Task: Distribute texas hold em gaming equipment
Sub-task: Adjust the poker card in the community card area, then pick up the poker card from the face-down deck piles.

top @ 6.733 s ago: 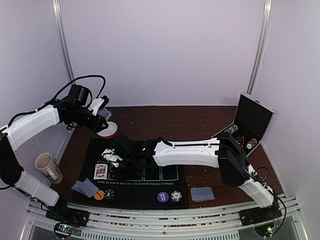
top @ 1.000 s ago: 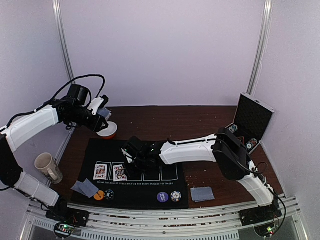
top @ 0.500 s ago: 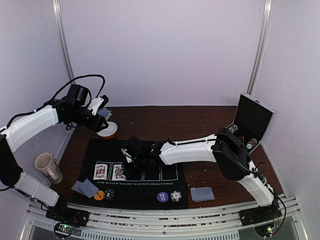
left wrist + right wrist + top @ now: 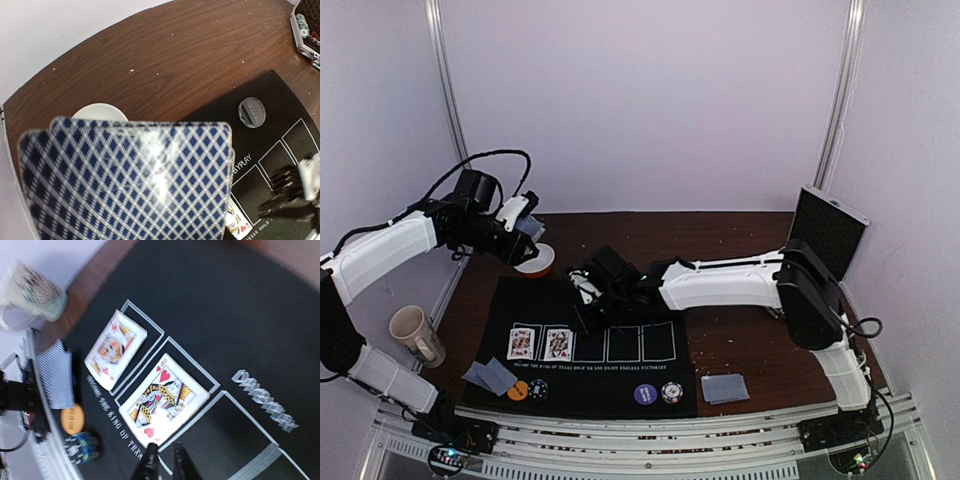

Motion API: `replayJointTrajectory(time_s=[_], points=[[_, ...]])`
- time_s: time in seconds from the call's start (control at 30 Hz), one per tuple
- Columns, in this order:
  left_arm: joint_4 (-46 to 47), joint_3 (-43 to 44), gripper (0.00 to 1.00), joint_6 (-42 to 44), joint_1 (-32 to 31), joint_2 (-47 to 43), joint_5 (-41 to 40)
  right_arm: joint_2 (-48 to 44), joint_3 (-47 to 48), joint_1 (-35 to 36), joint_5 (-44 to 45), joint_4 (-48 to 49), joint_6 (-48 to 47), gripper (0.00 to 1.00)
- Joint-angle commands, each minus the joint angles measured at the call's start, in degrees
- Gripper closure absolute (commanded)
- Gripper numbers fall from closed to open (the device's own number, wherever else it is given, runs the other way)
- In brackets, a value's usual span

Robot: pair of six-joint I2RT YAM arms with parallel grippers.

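Note:
My left gripper (image 4: 523, 237) is shut on a fan of blue-checked playing cards (image 4: 130, 180), held above the red-and-white bowl (image 4: 535, 262); the cards hide its jaws. My right gripper (image 4: 585, 303) hovers empty over the black mat (image 4: 620, 375), its jaws slightly apart. Its fingertips (image 4: 150, 460) are just off the queen of hearts (image 4: 165, 397). Two face-up cards lie in the mat's leftmost boxes: one (image 4: 521, 343) and the queen (image 4: 558, 344). An orange chip (image 4: 518, 390) and a dark chip (image 4: 538, 388) lie at the front left. A purple chip (image 4: 645, 394) and a black-and-white chip (image 4: 671, 392) lie at the front middle. A clear disc (image 4: 252, 112) lies at the mat's far edge.
A beige mug (image 4: 415, 335) stands left of the mat. Face-down cards lie at the front left (image 4: 488, 375) and front right (image 4: 725, 388). An open chip case (image 4: 830, 235) stands at the back right. The right arm spans the mat's far half.
A second face-up card, the queen, now lies beside the first. My right gripper hovers just off it. The left arm has not moved.

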Motion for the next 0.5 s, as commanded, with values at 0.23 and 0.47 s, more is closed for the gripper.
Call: replayJointTrajectory(time_s=[0.23, 0.47], points=[[-2.1, 3.9, 0.59, 9.0, -13.2, 1.2, 5.4, -29.3, -20.3, -14.1, -13.7, 13.3, -0.2, 0.51], [-3.7, 5.9, 0.59, 12.5, -18.2, 2.2, 12.2, -32.9, -25.0, -17.3, -18.3, 19.8, 2.7, 0.27]])
